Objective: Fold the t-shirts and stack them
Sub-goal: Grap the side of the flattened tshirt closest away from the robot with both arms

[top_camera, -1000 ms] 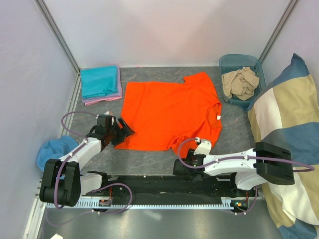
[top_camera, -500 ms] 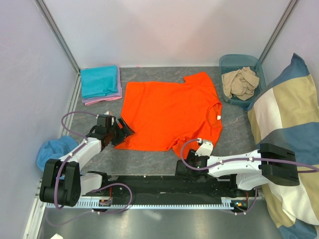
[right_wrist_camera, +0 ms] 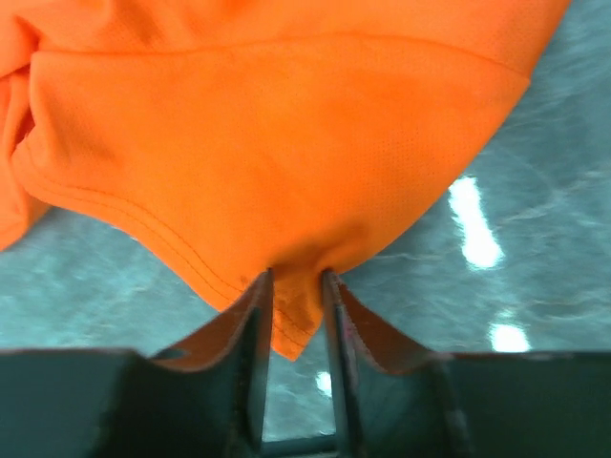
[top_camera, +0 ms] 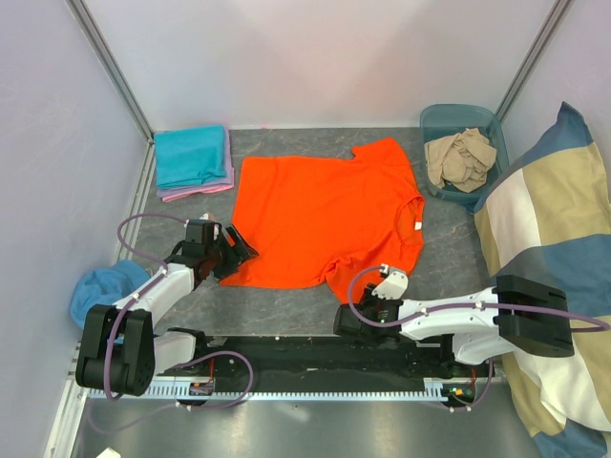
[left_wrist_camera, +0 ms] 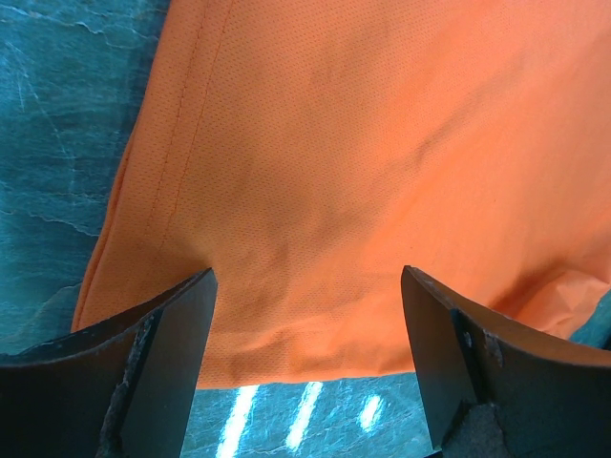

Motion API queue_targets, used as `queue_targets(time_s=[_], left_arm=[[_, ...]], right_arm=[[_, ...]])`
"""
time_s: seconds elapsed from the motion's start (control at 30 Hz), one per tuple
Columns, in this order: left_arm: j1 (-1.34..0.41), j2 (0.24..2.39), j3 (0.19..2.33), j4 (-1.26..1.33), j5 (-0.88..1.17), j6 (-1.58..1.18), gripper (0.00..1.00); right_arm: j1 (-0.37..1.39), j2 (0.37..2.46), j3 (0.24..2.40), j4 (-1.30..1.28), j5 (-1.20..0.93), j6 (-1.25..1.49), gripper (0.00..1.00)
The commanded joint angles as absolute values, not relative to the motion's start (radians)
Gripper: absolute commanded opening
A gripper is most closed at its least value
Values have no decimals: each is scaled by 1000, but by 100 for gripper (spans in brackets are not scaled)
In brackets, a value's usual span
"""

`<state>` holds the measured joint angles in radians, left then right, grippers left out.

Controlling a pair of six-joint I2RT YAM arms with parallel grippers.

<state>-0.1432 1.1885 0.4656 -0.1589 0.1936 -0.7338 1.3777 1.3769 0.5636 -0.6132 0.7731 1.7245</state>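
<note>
At the orange t-shirt (top_camera: 325,215): left end effector (left_wrist_camera: 307,277) wide, right end effector (right_wrist_camera: 296,279) tight on hem.

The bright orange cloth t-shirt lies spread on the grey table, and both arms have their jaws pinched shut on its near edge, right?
Not quite. Only the right jaws pinch the bright orange cloth t-shirt; the left jaws stand wide open over its hem, as the left wrist view shows.

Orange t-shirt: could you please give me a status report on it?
Left gripper open, straddling hem corner. Right gripper pinched on sleeve edge. Orange t-shirt spread, unfolded. Nothing lying on it.
</note>
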Motion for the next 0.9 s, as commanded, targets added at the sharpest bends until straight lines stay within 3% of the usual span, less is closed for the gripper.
queue_targets(time_s=[0.0, 0.2, 0.53, 0.87], left_arm=[[-143, 1189, 476, -167, 193, -699, 86], [-143, 1186, 480, -172, 180, -699, 86], [-143, 1098, 566, -317, 17, -704, 91], [-143, 1101, 601, -365, 3, -710, 93]], right_arm=[[1373, 1451, 466, -460, 469, 1781, 26], [1362, 1447, 476, -463, 474, 1756, 0], [1359, 1405, 551, -601, 546, 1710, 0], [1358, 1278, 601, -805, 652, 1735, 0]])
